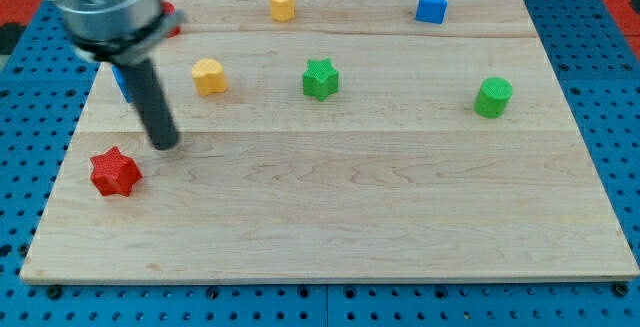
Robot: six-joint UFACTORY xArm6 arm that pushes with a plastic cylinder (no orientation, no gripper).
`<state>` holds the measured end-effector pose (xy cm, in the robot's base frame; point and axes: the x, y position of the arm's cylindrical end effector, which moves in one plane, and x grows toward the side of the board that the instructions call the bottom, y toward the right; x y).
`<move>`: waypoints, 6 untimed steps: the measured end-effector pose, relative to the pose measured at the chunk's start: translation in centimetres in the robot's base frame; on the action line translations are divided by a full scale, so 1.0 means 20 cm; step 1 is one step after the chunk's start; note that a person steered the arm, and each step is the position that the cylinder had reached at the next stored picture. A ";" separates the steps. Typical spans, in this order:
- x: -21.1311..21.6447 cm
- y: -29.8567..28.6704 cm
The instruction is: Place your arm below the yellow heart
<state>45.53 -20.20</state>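
Camera view: my tip (166,144), a bare rod grasping nothing, rests on the board (400,227) below and left of the yellow heart (209,76), clear of it. It sits near the red star (114,171), probably approaching the spot under the heart.

The arm enters from the view's top left as a blurred grey cylinder; a straight dark rod (150,102) slants down from it toward the view's right; my tip (167,145) seems to rest on the surface, though blur makes contact uncertain.
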 end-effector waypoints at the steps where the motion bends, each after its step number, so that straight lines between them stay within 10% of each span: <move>1: 0.02 -0.14; 3: 0.39 -0.20; 6: 0.19 0.16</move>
<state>49.37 -17.02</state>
